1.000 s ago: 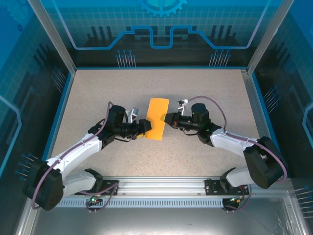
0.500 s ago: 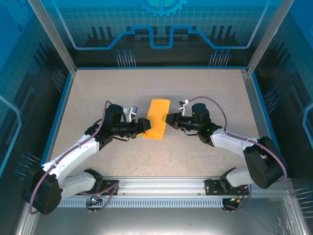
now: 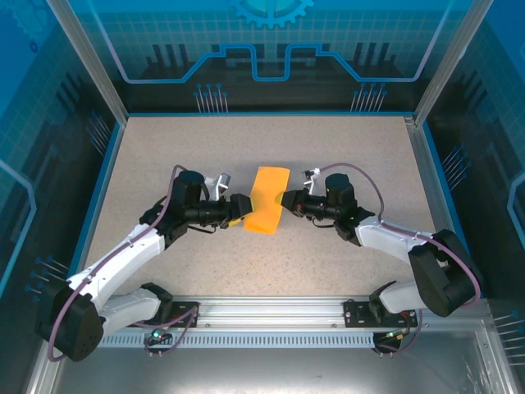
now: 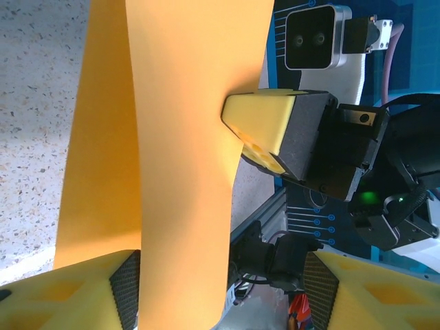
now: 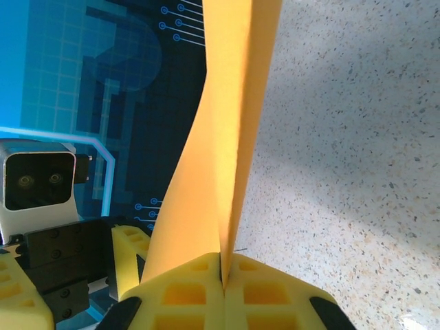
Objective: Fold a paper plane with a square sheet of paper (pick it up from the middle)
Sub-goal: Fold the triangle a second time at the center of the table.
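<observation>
At centre-left of the overhead view our left gripper (image 3: 239, 208) stands with its jaws apart. From its wrist camera the yellow foam pads (image 4: 69, 295) straddle one edge of the thin orange-yellow square sheet of paper (image 3: 264, 205) and grip nothing. The sheet, doubled over into a narrow strip, sits mid-frame between the two arms, over the speckled beige table (image 3: 353, 148); whether it touches the table we cannot tell. Just right of it, our right gripper (image 3: 285, 199) is clamped on the strip's right edge, both layers pinched between its pads. We judge the step to be taking a second hold to set the crease. We would bring the left jaws square onto both layers, edges aligned, and close gently without tugging against the right hold, since thin paper skews or tears easily. Of containers we find none here
</observation>
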You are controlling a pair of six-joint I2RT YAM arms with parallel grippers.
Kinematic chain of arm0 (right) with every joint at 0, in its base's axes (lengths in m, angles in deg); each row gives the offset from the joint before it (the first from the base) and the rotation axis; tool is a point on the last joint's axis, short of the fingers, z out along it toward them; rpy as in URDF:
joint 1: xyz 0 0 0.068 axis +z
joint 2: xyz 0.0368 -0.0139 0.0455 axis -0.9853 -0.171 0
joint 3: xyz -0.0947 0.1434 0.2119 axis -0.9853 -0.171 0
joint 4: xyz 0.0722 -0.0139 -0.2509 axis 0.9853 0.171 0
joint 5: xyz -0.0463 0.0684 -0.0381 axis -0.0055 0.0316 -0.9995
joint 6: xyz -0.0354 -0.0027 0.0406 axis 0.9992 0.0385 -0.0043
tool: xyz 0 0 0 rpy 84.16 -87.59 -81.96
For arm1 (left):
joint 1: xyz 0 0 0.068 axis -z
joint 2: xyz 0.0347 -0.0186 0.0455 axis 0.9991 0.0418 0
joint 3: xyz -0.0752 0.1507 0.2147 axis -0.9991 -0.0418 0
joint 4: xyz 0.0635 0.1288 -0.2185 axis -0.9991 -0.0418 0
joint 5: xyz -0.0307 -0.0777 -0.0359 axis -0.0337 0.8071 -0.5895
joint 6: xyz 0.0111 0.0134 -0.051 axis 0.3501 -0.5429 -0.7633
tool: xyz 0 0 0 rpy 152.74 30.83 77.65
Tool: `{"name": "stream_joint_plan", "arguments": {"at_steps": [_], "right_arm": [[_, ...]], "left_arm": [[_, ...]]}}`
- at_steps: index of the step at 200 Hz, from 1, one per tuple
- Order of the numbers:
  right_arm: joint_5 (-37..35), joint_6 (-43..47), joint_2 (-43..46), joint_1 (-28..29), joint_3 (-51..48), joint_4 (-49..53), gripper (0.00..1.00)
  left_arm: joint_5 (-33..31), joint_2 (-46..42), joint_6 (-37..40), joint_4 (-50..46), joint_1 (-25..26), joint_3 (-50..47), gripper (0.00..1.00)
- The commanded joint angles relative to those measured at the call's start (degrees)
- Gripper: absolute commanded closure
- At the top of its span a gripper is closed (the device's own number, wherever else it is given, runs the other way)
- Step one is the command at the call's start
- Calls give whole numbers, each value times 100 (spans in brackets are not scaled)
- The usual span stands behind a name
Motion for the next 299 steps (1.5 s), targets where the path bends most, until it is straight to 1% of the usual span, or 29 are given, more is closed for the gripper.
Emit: {"name": "stream_joint_plan", "arguments": {"at_steps": [1,36,82,122,153,227,254,274,299], "right_arm": [[154,50,166,-83,-44,-146,99],[192,85,153,-100,-40,-148,99],[258,156,148,-173,-40,-138,99],[312,182,127,-230,-60,-150,99],[342,183,148,-269,-62,-146,99],[377,165,187,-291,-62,-181,99],[378,215,210,-300,-45,-118,99],[395,324,208,-291,12,19,99],[388,428,210,-283,70,163,99]], "left_arm": [[295,-112,-96,-54,-72,200,36],[451,-47,-260,141,-88,181,44],[529,-56,-200,-39,-149,256,57],[566,-39,-142,-140,-199,282,62],[601,40,-38,-295,-202,340,69],[657,261,148,-558,-214,399,78],[600,283,294,-801,-211,474,80],[502,311,454,-1081,-214,559,85],[436,319,541,-1255,-210,575,85]]}}
